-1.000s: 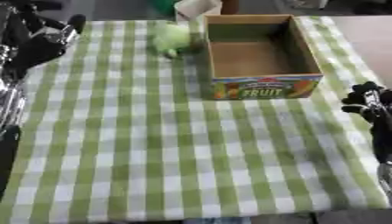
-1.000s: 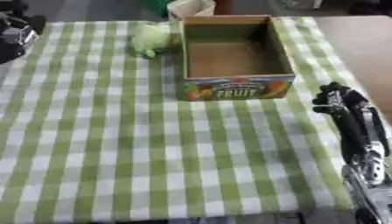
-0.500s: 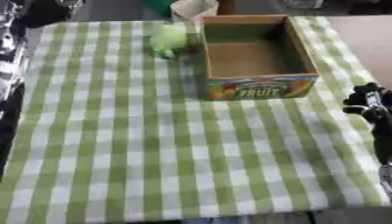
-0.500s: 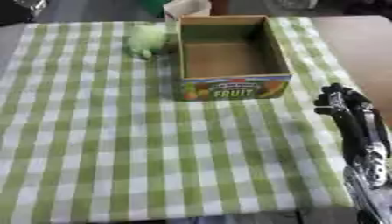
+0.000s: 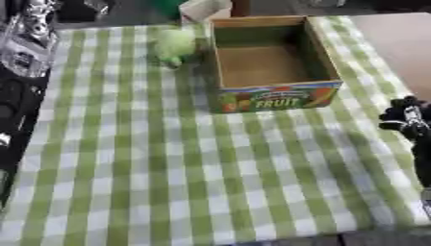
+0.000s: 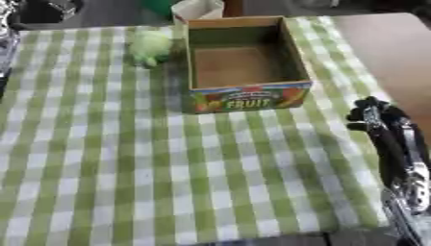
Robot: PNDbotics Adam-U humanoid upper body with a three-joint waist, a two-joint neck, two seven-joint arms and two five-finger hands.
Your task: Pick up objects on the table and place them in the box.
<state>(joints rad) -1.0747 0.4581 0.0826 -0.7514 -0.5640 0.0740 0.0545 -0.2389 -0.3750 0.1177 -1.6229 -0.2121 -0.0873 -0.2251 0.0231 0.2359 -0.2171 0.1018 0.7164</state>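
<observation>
A green-and-white checked cloth (image 5: pixel 168 163) covers most of the table, and it is bare across the near half, which leaves the robot an open floor to reach over. At the far end sits the open-topped cardboard box with the bright FRUIT label on its front wall (image 6: pixel 248 100), mouth up and squared to the robot, so anything carried over can go straight down into it. Nothing shows inside; the brown bottom is bare, so by the look of it the task has barely started.

Just beside the box's left wall lies the small soft-looking pale green object (image 5: pixel 176 44), the one thing in view to be picked up. It is close to the box but whether it touches the wall cannot be told. Behind the box, at the cloth's far edge, a pale carton-like shape (image 6: pixel 198 8) pokes in; what it is stays unclear.

Now the hands. The black right hand (image 6: pixel 375 117) hangs over the right edge of the cloth, level with the box front and well apart from the green object, fingers bunched inward around nothing, touching neither box nor object. The left arm's black and silver parts (image 5: pixel 30 33) line the left border of the left eye view, yet no left hand can be made out there.
</observation>
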